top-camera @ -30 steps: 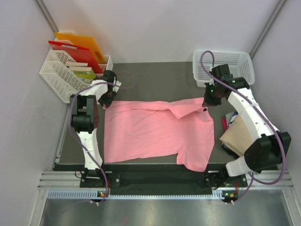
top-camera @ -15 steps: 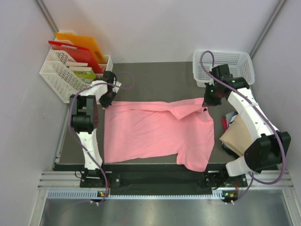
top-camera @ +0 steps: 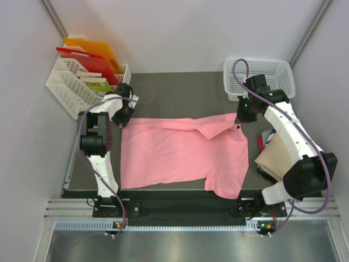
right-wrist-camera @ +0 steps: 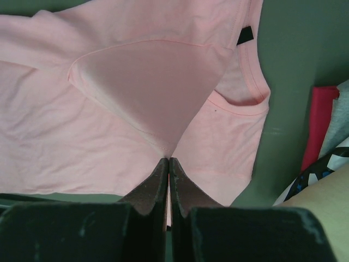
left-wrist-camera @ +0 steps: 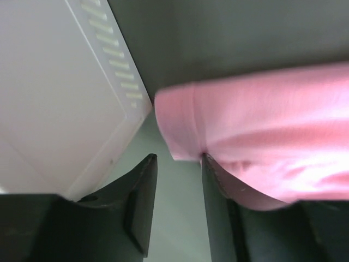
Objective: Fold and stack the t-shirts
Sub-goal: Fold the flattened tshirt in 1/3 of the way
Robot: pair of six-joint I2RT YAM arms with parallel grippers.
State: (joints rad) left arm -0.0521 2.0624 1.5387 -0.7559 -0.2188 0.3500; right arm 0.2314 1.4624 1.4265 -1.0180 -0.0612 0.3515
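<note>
A salmon-pink t-shirt [top-camera: 180,155] lies spread on the dark table [top-camera: 180,93], its right sleeve lifted and folded inward. My right gripper [top-camera: 240,122] is shut on that fold of the pink t-shirt [right-wrist-camera: 136,93], fingertips pinching the cloth [right-wrist-camera: 168,159]. My left gripper [top-camera: 124,113] is at the shirt's far left corner. Its jaws stand open over bare table [left-wrist-camera: 177,158], and the pink hem [left-wrist-camera: 245,142] rests against the outside of the right finger. A tan t-shirt [top-camera: 275,155] tops a pile by the right arm, with a red one [right-wrist-camera: 323,123] and dark patterned cloth under it.
A white mesh basket [top-camera: 272,68] stands at the back right. Another white basket [top-camera: 68,90] at the back left holds red and orange boards, and its wall [left-wrist-camera: 54,98] is close beside my left gripper. The table's front edge runs just past the shirt's hem.
The left arm has shifted slightly left at the shirt's corner, and its jaws stand apart there. The right arm and the held fold have not moved.
</note>
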